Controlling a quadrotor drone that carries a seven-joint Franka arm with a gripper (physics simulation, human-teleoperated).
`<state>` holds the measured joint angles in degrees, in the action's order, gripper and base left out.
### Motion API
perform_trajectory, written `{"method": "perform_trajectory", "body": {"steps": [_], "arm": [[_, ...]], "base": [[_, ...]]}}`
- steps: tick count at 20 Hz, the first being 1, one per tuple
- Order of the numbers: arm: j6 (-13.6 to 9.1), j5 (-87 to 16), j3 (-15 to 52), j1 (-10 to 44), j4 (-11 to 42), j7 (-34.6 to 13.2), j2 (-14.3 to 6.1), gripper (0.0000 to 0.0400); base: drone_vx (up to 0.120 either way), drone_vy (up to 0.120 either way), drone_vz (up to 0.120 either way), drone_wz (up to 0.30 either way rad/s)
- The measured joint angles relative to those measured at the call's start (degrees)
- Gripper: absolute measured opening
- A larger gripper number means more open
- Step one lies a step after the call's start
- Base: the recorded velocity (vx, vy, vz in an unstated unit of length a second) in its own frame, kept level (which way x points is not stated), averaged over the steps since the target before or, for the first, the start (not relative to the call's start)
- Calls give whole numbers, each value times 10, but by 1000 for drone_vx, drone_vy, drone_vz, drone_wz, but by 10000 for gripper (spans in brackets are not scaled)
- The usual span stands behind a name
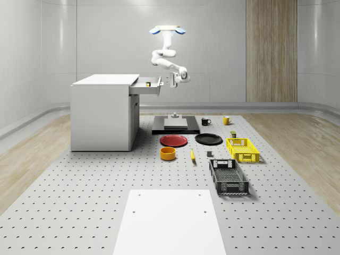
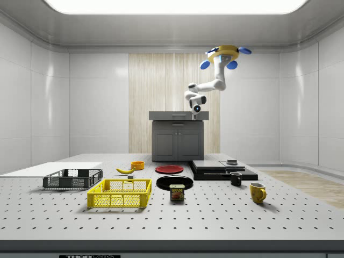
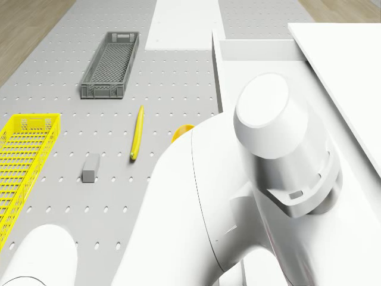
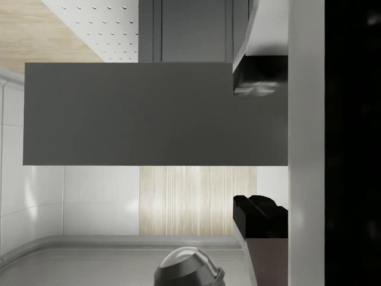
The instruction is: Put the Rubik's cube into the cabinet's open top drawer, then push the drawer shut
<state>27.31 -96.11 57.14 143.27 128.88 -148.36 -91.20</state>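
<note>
Above the black platform (image 1: pixel 176 127) to the right of the cabinet (image 1: pixel 101 114) in the whole-scene view, the drone (image 1: pixel 167 30) hovers high, its arm folded down so the gripper (image 1: pixel 171 81) sits just off the front of the open top drawer (image 1: pixel 147 85), seemingly lined up to push it. Whether the claw is spread or pressed together, I cannot tell. Inside the drawer lies a small yellowish block, likely the Rubik's cube (image 1: pixel 148 84), too small to judge its facing. Extended rightwards, the drawer's long axis runs front-back.
</note>
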Motion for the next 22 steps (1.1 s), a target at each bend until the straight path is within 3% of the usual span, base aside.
{"method": "perform_trajectory", "body": {"steps": [3, 7, 10, 17, 20, 21, 22], "arm": [[1, 3, -2, 3, -2, -1, -2, 152], [2, 6, -4, 7, -3, -2, -4, 122], [4, 7, -5, 8, -4, -3, -6, 113], [9, -3, -11, -4, 7, 6, -15, 107], [12, -16, -17, -21, 21, -2, -21, 106], [12, -13, -23, -27, 29, -32, -19, 106], [14, -13, -26, -31, 35, -33, -21, 106]], "base": [[0, -120, 0, 0], [0, -120, 0, 0], [0, -107, 0, 0], [0, 0, 0, 0], [0, 0, 0, 0], [0, 0, 0, 0], [0, 0, 0, 0]]}}
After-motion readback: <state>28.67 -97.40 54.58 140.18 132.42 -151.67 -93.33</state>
